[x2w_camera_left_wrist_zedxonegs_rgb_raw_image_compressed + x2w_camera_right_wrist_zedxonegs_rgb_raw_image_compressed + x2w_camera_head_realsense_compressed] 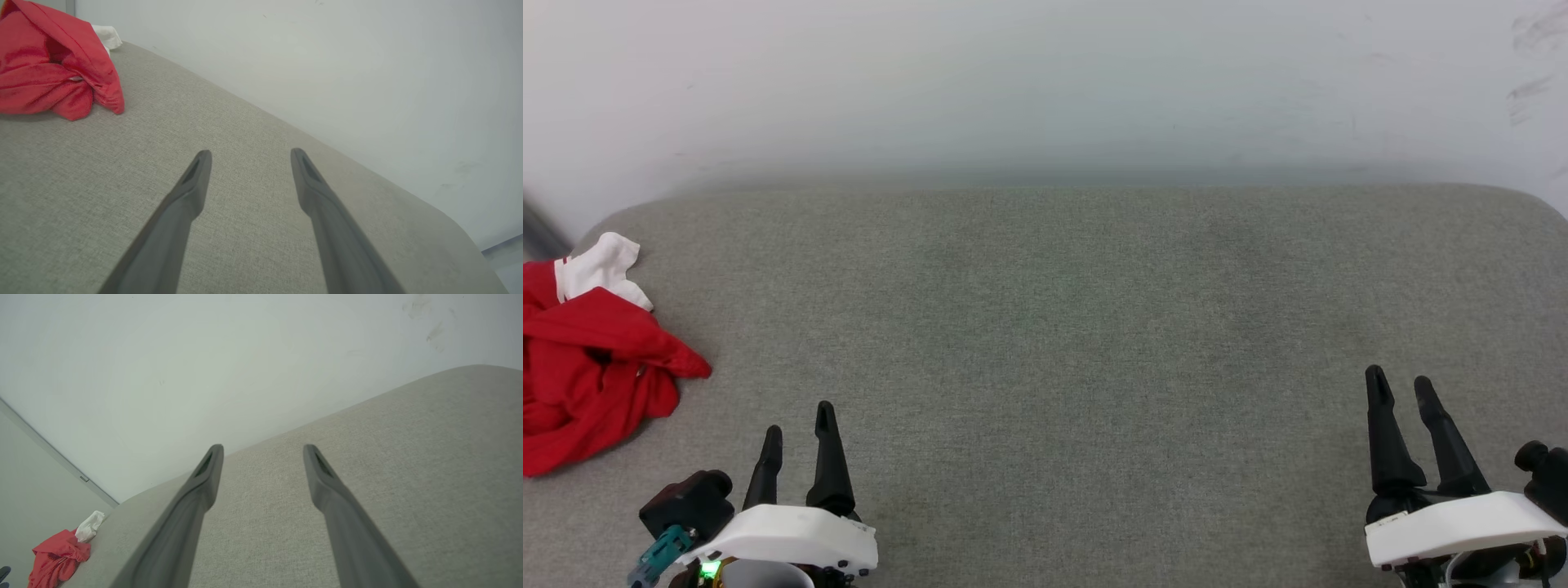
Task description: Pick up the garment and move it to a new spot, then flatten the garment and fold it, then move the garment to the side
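Though beneath garment [588, 367], grey cushion [1045, 327], wall [1045, 82].

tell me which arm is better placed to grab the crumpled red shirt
Left. The crumpled red T-shirt with a white sleeve lies at the left edge of the grey fabric surface, near the left arm, whose jaws stand open. The right arm sits far across it.

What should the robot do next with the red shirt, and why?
Probably reach the left gripper toward the garment. It lies crumpled at the left edge of the grey surface, nearer that gripper than the right gripper. Both are open and empty, so nothing is picked up yet.
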